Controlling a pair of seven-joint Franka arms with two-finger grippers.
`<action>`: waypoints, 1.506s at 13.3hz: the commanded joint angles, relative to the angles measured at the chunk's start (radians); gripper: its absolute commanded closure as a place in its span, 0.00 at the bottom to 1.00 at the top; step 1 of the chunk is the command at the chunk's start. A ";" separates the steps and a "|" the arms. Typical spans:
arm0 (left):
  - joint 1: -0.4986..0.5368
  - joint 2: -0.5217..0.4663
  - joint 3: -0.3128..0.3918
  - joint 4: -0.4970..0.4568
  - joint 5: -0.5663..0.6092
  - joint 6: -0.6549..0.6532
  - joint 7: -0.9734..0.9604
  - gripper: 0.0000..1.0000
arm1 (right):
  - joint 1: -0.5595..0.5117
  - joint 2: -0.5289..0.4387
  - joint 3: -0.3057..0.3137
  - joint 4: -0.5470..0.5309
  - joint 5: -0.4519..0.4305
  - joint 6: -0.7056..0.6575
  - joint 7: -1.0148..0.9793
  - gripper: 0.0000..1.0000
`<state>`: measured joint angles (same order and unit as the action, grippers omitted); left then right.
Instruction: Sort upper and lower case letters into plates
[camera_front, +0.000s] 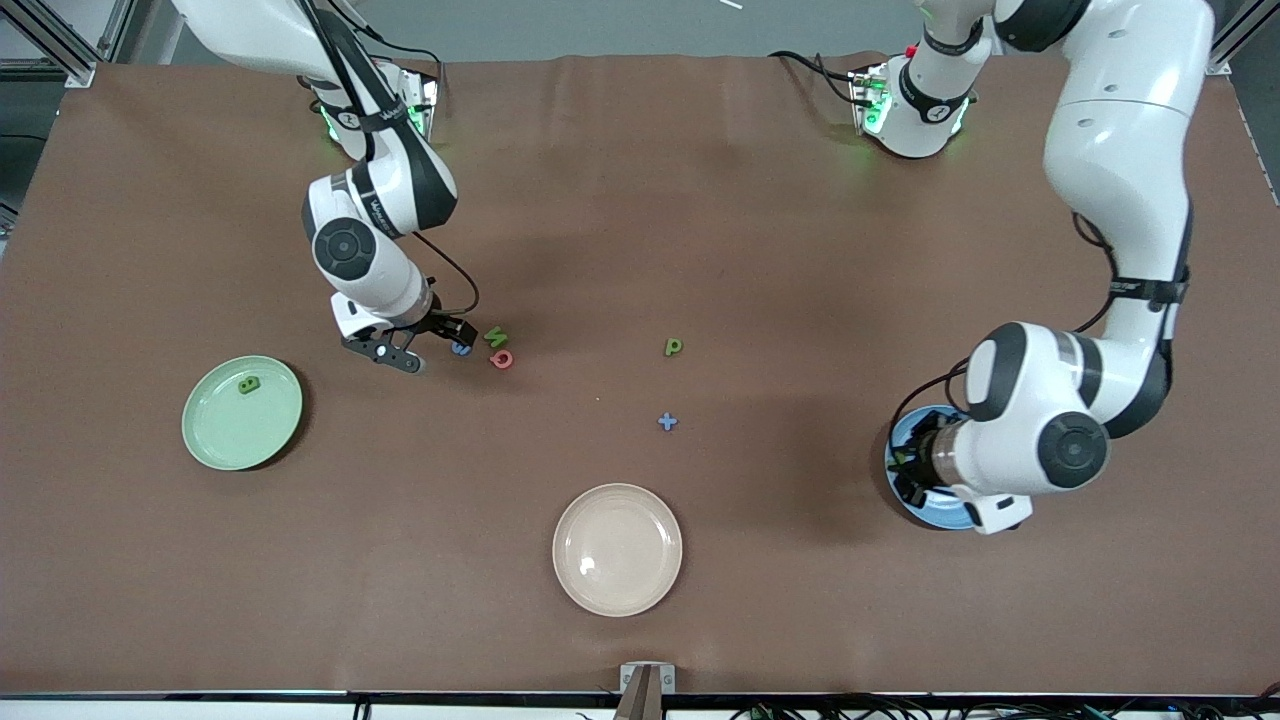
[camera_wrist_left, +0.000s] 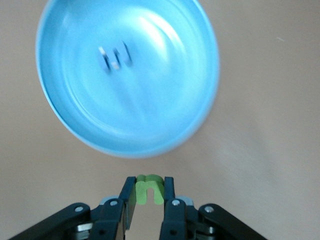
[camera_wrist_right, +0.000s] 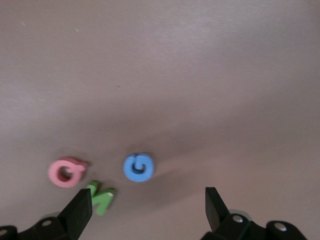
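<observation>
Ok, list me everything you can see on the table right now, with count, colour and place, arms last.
Mint green plate: one, at the right arm's end, with a dark green letter in it.
Blue plate: one, at the left arm's end, with a blue letter in it.
Cream plate: one, mid-table, nearest the front camera.
Letter cluster: blue G, pink letter, green letter, on the table.
Green p: one, mid-table.
Blue plus: one, nearer the camera than the p.
Left gripper: over the blue plate, shut on a light green letter.
Right gripper: open, over the cluster.
</observation>
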<state>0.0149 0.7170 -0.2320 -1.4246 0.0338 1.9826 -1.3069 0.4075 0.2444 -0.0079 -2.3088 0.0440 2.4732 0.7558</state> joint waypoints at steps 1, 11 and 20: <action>0.046 -0.097 -0.012 -0.236 -0.005 0.154 0.113 0.98 | 0.031 0.036 -0.007 -0.018 0.017 0.073 0.071 0.00; 0.092 -0.100 -0.087 -0.258 0.043 0.202 0.053 0.00 | 0.053 0.092 -0.011 -0.037 0.013 0.102 0.088 0.17; -0.251 0.054 -0.136 0.010 0.051 0.205 -0.240 0.00 | 0.040 0.115 -0.012 -0.028 0.002 0.127 0.088 0.48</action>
<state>-0.1785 0.6712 -0.3880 -1.5541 0.0694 2.1957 -1.4786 0.4444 0.3642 -0.0123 -2.3249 0.0435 2.5913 0.8345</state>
